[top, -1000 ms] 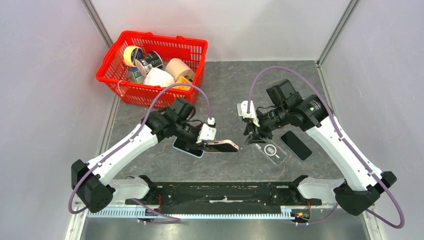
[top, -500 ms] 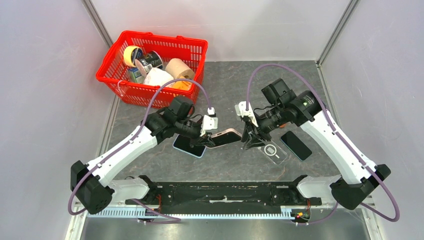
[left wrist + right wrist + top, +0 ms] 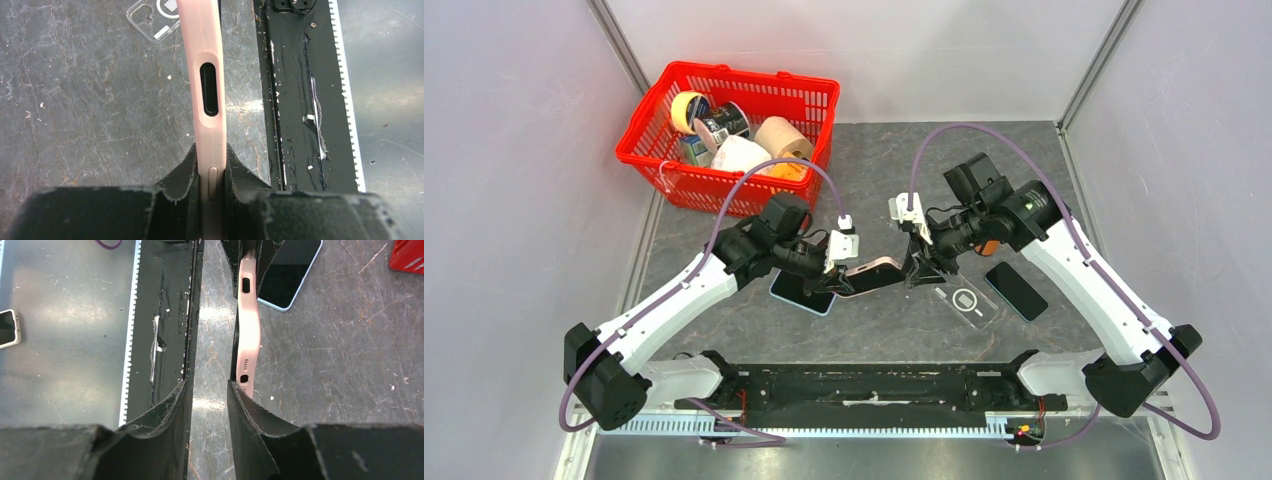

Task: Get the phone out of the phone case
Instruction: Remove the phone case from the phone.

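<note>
The pink phone case [image 3: 876,273] hangs edge-on above the table, with my left gripper [image 3: 838,274] shut on one end of it. In the left wrist view the case [image 3: 207,75] runs straight out from between the black fingers [image 3: 182,172]. A dark strip along one side of the case [image 3: 248,340] may be the phone; I cannot tell more. My right gripper [image 3: 915,268] stands open at the case's free end. In the right wrist view the case tip lies just outside the right finger [image 3: 247,412], and nothing is between the jaws of that gripper [image 3: 207,390].
A clear case [image 3: 965,300] and a black phone [image 3: 1016,290] lie on the table right of centre. A blue-rimmed phone [image 3: 800,293] lies below the left gripper. A red basket [image 3: 656,112] of items stands at the back left. A black rail [image 3: 864,380] runs along the near edge.
My right gripper has moved slightly left at the pink case's free end. The left gripper has lifted and tilted the case toward it.
</note>
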{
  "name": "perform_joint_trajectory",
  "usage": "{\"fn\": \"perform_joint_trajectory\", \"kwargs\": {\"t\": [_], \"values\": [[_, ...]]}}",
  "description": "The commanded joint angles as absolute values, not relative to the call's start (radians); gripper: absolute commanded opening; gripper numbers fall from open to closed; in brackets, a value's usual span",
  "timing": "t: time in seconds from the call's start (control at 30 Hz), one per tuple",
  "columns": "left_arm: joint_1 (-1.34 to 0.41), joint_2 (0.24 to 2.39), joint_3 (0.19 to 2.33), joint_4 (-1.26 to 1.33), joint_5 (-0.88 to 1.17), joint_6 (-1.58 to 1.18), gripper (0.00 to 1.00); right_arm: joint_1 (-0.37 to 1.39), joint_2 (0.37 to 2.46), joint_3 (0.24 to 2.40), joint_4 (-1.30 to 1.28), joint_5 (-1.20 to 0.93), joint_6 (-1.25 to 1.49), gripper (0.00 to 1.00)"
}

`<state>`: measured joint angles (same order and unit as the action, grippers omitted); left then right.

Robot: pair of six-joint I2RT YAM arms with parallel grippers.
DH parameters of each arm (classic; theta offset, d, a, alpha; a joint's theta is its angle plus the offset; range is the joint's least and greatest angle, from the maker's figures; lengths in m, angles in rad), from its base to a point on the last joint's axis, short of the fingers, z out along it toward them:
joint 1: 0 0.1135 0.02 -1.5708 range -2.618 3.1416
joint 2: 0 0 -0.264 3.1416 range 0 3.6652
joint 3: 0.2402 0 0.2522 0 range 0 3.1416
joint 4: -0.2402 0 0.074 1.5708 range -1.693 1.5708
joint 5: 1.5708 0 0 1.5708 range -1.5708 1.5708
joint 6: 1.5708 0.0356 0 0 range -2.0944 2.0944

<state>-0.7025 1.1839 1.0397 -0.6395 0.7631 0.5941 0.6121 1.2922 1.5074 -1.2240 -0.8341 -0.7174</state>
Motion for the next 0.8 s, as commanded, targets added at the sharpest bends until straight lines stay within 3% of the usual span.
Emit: {"fn": "perform_joint_trajectory", "kwargs": {"t": [0.0,0.77], "values": [[-0.701,1.151,1.051,-0.566,0.820,0.555,0.02,0.614,1.290,1.495,-1.193,-0.837,-0.695,0.40],[-0.700,1.152,1.048,-0.561,0.883,0.558,0.02,0.613,1.298,1.468,-1.129,-0.788,-0.649,0.40]]}}
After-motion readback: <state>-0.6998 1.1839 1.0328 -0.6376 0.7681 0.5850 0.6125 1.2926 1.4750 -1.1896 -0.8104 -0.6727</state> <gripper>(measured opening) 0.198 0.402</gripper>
